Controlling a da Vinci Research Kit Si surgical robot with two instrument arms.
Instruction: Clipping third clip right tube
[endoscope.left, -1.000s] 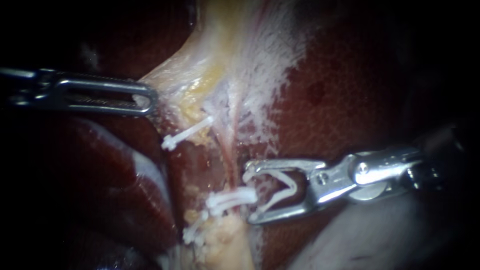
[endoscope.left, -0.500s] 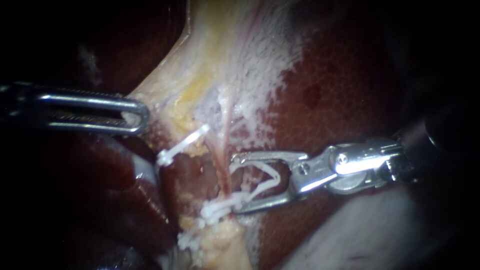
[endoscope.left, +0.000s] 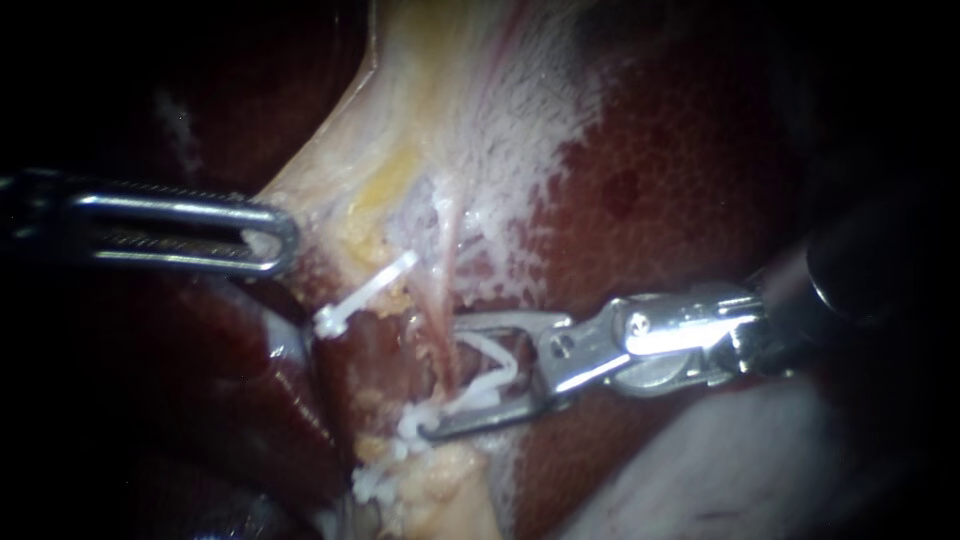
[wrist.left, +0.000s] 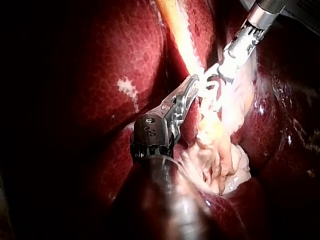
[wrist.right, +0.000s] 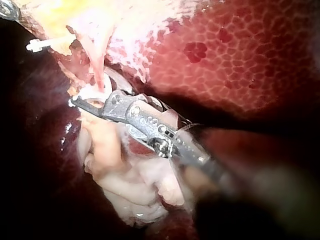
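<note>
Here, right tube (endoscope.left: 447, 300): a thin pink strand running down the middle of the endoscope view, out of the pale webbed tissue above and into the yellowish fat below. It passes between the jaws of the right instrument.
loaded clip (endoscope.left: 495, 352): white and V-shaped, seated inside those jaws with its open end toward the right tube. One leg lies above the crossing point and one below, and they are not yet pressed together.
right instrument (endoscope.left: 440, 378): its shaft comes in from the right. Both jaws bear on the loaded clip from two sides, so they grip it with a gap between them. The lower jaw's tip touches the nearest set clip.
nearest set clip (endoscope.left: 425, 422): white, lying across the lower end of the strand, just under the jaws.
lowest clip (endoscope.left: 375, 485): white, further down, against the fat.
upper clip (endoscope.left: 365, 290): white and slanted, up and to the left of the jaws and apart from them. I cannot tell what it sits on.
fat (endoscope.left: 450, 480): a lumpy yellow mass at the foot of the strand.
left instrument (endoscope.left: 280, 236): its shaft comes in from the left. The slotted jaws lie together, clamped on the edge of the pale tissue, with a scrap of it showing in the slot.
pale tissue (endoscope.left: 470, 110): a whitish webbed sheet spreading upward from the tube.
liver (endoscope.left: 680, 180): dark red and mottled, surrounding everything.
</note>
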